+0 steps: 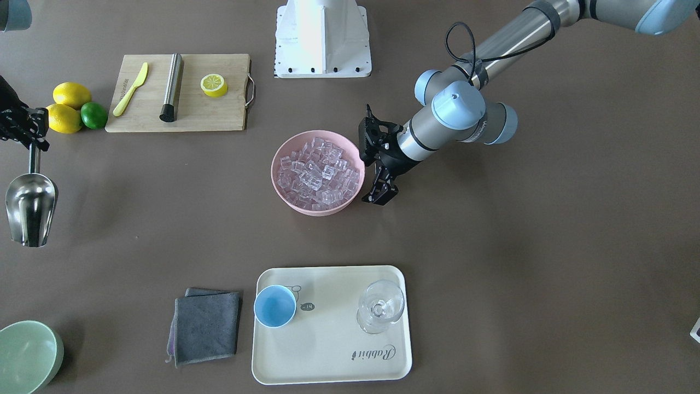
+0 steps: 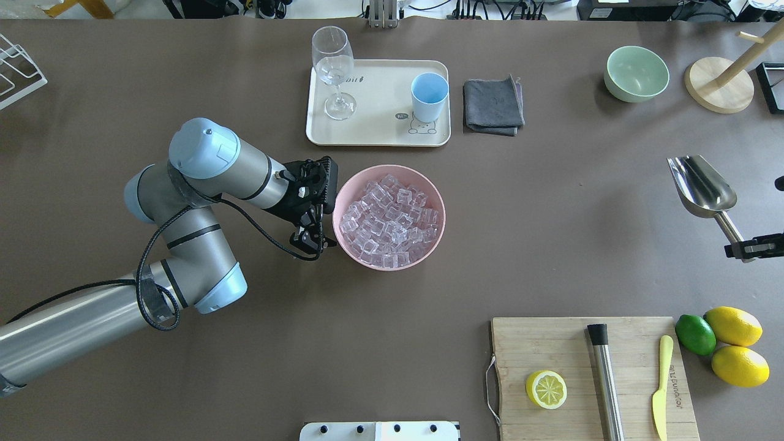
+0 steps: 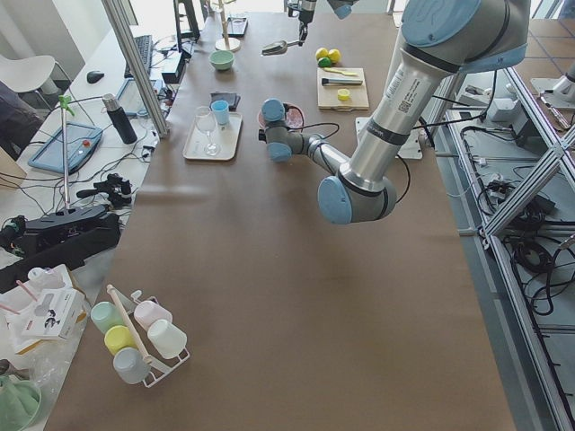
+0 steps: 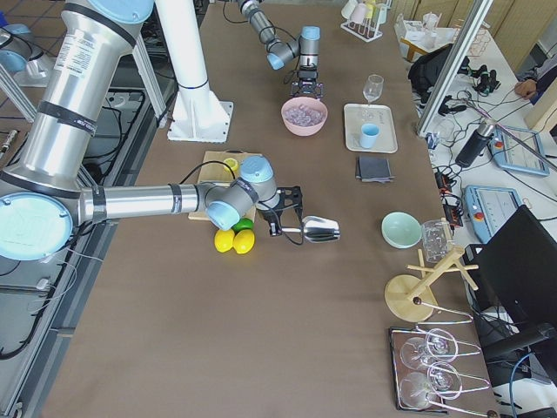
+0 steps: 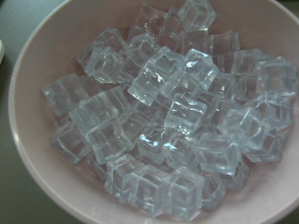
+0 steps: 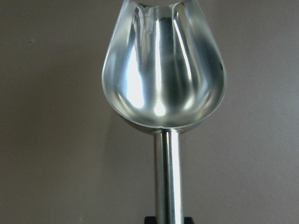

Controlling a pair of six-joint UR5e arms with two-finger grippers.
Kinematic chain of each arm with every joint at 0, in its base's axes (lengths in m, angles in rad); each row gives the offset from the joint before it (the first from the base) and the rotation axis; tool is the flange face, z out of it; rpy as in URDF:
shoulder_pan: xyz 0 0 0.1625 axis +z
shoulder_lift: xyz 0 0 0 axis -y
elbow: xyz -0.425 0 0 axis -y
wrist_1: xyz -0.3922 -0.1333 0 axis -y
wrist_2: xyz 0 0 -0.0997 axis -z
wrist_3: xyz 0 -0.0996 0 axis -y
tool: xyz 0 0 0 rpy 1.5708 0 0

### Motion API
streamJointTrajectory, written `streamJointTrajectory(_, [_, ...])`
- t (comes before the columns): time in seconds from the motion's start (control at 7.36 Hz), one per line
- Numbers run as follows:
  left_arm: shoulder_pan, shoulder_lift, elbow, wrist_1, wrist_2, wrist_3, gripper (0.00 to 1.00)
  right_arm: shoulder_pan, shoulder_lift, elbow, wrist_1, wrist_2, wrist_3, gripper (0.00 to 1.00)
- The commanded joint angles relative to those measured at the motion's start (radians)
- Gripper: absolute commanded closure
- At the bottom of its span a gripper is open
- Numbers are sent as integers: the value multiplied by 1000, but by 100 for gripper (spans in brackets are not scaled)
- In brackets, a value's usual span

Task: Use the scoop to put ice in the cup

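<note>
Scoop (image 2: pixel 704 191) found clamped by its handle in right gripper (image 2: pixel 742 248), trough pointed away from robot | ice (image 2: pixel 389 217) in pink bowl (image 2: pixel 389 166) well apart to its left (left gripper (image 2: pixel 315 248) just beside bowl, jaws wide open) | cup (image 2: pixel 429 97) located on tray (image 2: pixel 380 131) beyond bowl.

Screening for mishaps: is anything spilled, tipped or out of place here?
Nothing stands out. The ice is all inside the pink bowl, the cup stands upright and empty on the tray, and the right gripper holds the scoop empty.

tray (image 2: pixel 380 130) | stemmed glass (image 2: pixel 332 67) | grey cloth (image 2: pixel 492 104) | green bowl (image 2: pixel 617 90) | cutting board (image 2: pixel 551 343) | lime (image 2: pixel 695 334)
</note>
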Motion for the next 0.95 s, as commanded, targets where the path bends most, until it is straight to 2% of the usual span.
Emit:
streamJointTrajectory(0.0, [1, -1, 0, 0, 0, -1, 1, 176, 61, 94, -198, 157, -277, 100])
streamJointTrajectory(0.14, [-1, -1, 0, 0, 0, -1, 1, 196, 93, 70, -221, 138, -444, 100])
streamJointTrajectory(0.27, [-1, -1, 0, 0, 0, -1, 1, 212, 126, 79, -275, 134, -519, 100])
streamJointTrajectory(0.54, [-4, -1, 0, 0, 0, -1, 1, 212, 128, 138, -313, 131, -617, 100])
streamJointTrajectory(0.82, [-4, -1, 0, 2, 2, -3, 1, 207, 203, 186, -433, 121, -825, 100])
